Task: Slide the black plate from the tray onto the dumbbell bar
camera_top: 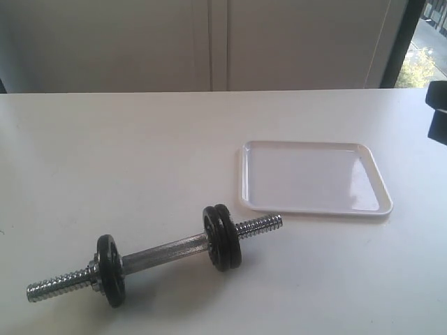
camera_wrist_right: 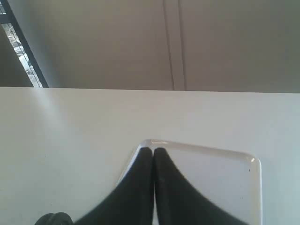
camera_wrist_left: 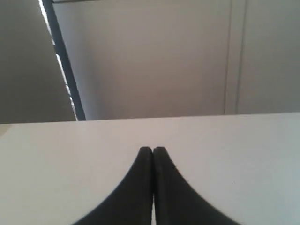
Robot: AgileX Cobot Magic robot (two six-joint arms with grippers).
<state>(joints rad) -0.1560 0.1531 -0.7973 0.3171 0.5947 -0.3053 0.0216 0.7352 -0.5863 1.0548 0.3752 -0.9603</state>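
Observation:
The dumbbell bar [camera_top: 164, 252] lies on the white table, front left, with both threaded ends showing. One black disc [camera_top: 110, 271] sits near its left end. Two more black discs [camera_top: 222, 236] stand side by side near its right end; which of them is the black plate I cannot tell. The white tray [camera_top: 307, 174] to the right holds nothing. My left gripper [camera_wrist_left: 153, 149] is shut and empty over bare table. My right gripper [camera_wrist_right: 153, 150] is shut and empty, its tips high up and to the right of the tray [camera_wrist_right: 211, 187].
A dark part of the right arm [camera_top: 437, 108] shows at the right edge of the exterior view. A dark rounded shape [camera_wrist_right: 54, 219] peeks in at one corner of the right wrist view. A wall and a window frame stand behind the table.

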